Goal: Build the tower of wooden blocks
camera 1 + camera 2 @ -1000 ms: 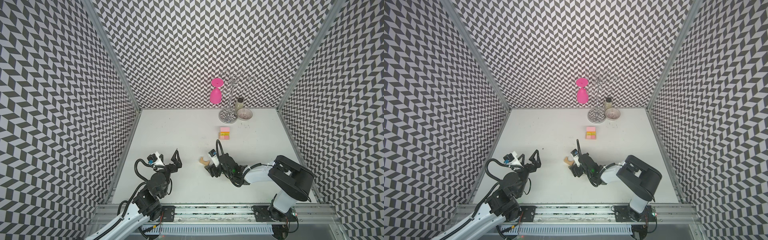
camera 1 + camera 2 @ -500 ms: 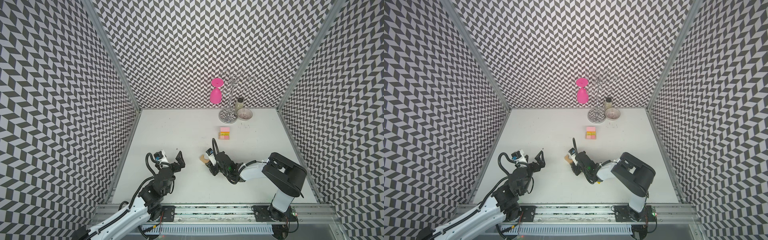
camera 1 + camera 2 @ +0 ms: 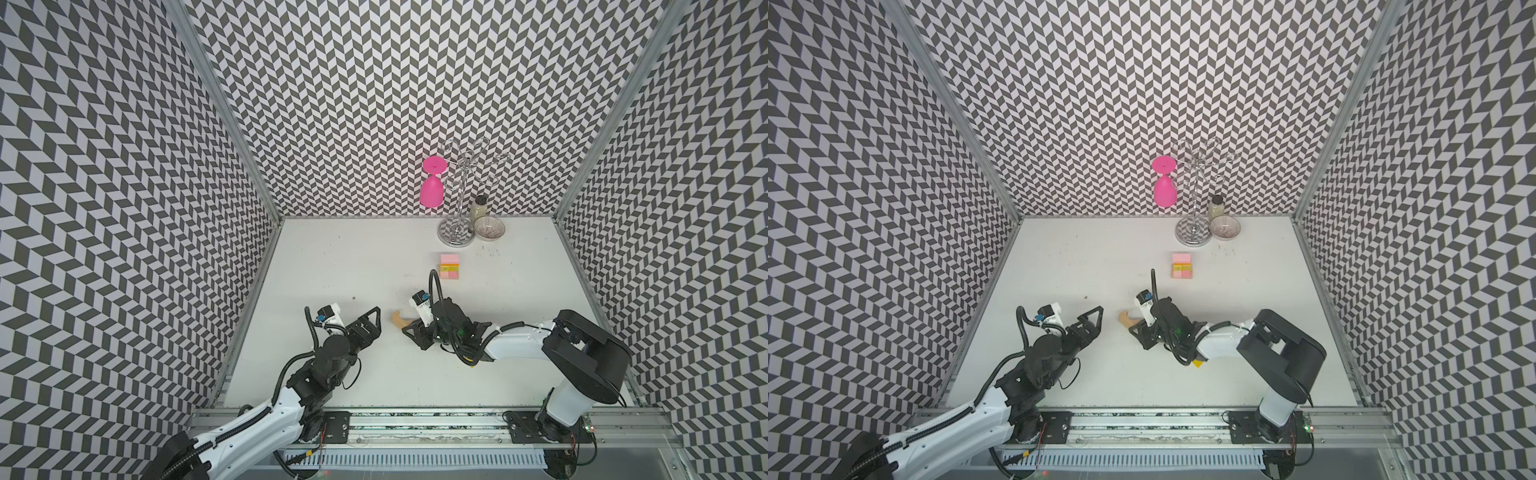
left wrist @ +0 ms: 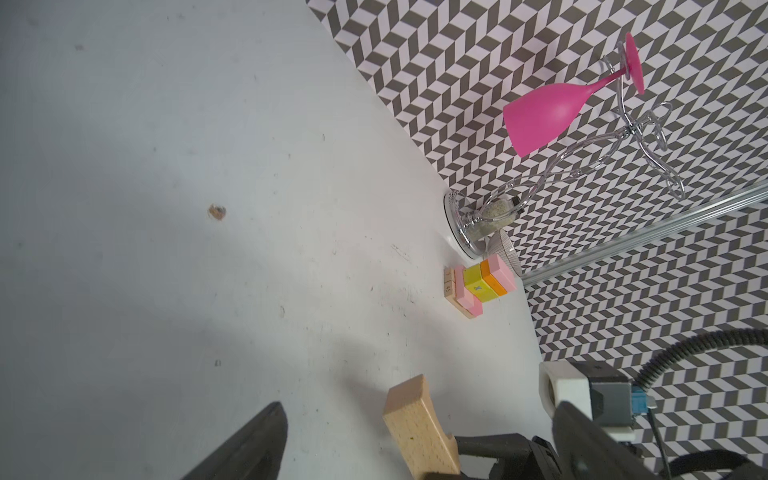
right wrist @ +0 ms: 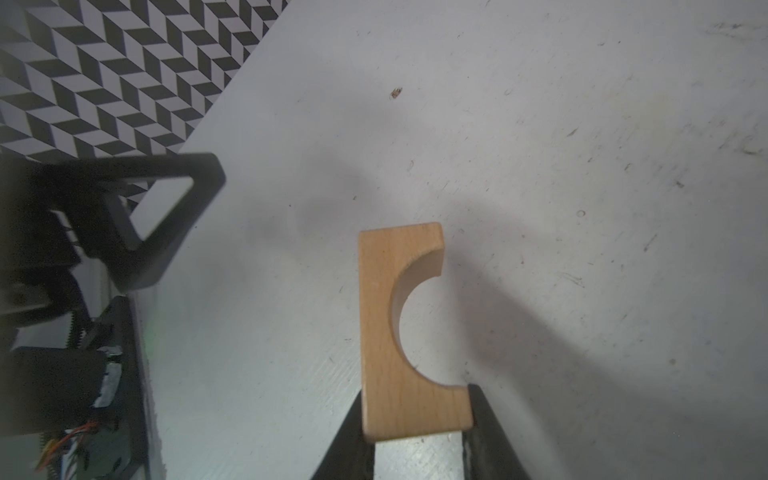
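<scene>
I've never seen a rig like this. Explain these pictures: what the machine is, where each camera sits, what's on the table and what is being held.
These are two small robot arms mounted on a rail at the near edge of a white table, which is walled in by zigzag-patterned panels. Two pictures come from one overhead camera pair looking down on the whole scene. The other two come from a camera on each arm's wrist, looking along its tool.

The left tool is open and empty. The right tool is shut on a tan arch block.

Farther back stands a small tower of pink, yellow and orange blocks on tan ones. At the back wall is a chrome wire stand with a magenta goblet hanging upside down from it. Beside the stand are a small jar and a small bowl.
</scene>
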### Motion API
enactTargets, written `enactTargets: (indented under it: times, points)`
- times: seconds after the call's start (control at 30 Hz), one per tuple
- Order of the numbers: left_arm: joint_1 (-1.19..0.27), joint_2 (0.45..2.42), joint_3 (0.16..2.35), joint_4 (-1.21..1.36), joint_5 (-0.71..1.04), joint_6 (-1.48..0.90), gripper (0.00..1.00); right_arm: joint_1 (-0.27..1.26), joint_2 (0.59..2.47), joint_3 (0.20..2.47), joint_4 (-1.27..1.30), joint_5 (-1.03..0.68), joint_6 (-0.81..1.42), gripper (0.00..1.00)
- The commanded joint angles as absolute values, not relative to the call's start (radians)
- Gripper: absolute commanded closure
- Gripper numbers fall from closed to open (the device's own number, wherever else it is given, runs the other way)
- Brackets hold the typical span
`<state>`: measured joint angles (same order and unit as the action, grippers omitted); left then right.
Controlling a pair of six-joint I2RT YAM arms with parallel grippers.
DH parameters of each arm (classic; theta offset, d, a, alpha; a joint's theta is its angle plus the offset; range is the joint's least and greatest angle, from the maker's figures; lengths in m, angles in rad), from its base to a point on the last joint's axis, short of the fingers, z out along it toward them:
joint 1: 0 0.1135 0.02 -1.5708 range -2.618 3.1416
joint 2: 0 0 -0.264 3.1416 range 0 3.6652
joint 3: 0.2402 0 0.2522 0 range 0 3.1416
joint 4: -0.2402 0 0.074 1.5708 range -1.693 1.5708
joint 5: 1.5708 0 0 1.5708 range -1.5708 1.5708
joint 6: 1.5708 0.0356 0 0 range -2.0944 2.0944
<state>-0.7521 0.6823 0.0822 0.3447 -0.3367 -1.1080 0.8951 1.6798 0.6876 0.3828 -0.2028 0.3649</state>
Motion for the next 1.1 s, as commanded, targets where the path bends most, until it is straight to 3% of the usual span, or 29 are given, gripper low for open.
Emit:
enactTargets:
  times: [0.0, 0.5, 0.7, 1.07]
  points:
    - [-0.748, 0.692, 0.064, 0.448, -0.250, -1.269, 0.00, 0.888, 1.660, 0.698, 0.479, -0.295, 0.446, 0.75]
    - [-0.750, 0.980, 0.110, 0.635, -0.036, -1.341, 0.00, 0.853, 1.704, 0.683, 0.617, -0.490, 0.561, 0.75]
    - [-0.752, 1.004, 0.176, 0.548, -0.073, -1.323, 0.02, 0.853, 1.740, 0.692, 0.631, -0.505, 0.571, 0.75]
    - [-0.751, 1.086, 0.232, 0.500, -0.067, -1.335, 0.23, 0.851, 1.743, 0.689, 0.650, -0.512, 0.577, 0.75]
